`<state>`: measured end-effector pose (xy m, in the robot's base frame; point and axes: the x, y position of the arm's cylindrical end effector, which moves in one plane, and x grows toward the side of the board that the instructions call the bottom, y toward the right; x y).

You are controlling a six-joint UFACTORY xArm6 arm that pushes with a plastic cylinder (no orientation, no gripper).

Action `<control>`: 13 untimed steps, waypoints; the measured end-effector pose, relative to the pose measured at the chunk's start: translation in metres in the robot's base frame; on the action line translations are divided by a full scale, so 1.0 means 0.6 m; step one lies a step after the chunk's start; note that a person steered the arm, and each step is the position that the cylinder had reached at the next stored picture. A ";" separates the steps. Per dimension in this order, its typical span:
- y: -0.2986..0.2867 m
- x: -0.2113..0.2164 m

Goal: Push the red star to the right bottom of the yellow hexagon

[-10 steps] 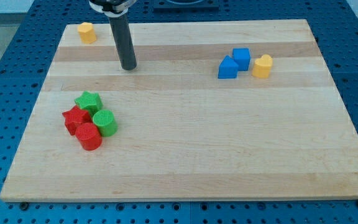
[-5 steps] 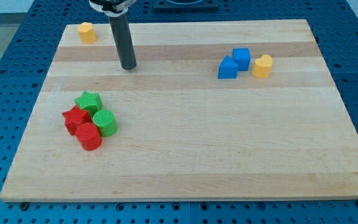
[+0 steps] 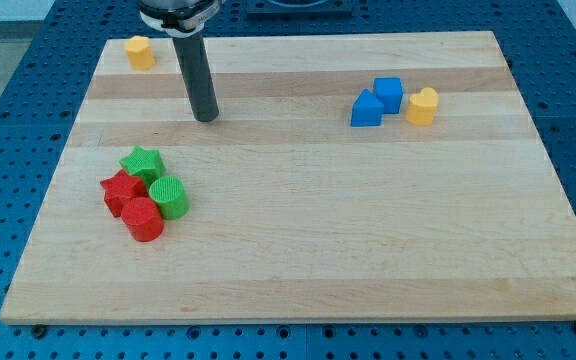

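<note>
Nearest the view's bottom, a tight cluster of 4 blocks sat on the left part of the wooden bench (image 3: 298, 270). The red cylinder (image 3: 143, 219) was lowest. Touching it at its 2 o'clock was the green cylinder (image 3: 169, 196), and at its 11 o'clock lay the red star (image 3: 121, 191), the block to be moved. The green star (image 3: 142, 163) pressed against the red star at that block's 1 o'clock.

Farther up, my tip (image 3: 206, 117) rested on the bench at about 1 o'clock from the green star, apart from the whole cluster and touching no block. The rod carried no claw, so nothing could be told of any spread or pinch.

Well off at 3 o'clock from my tip stood 3 more blocks. The blue triangular block (image 3: 366, 109) touched the blue cube (image 3: 388, 94) at its 1 o'clock, and a yellow block (image 3: 422, 105) of unclear shape sat just beside the cube at its 4 o'clock.

Farthest, at about 10 o'clock from my tip, the yellow hexagon (image 3: 139, 51) stood near the bench's top left corner, well apart from the red star.
</note>
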<state>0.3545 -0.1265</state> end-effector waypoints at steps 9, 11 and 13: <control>-0.015 0.328; -0.133 0.333; -0.133 0.318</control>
<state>0.5451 -0.2064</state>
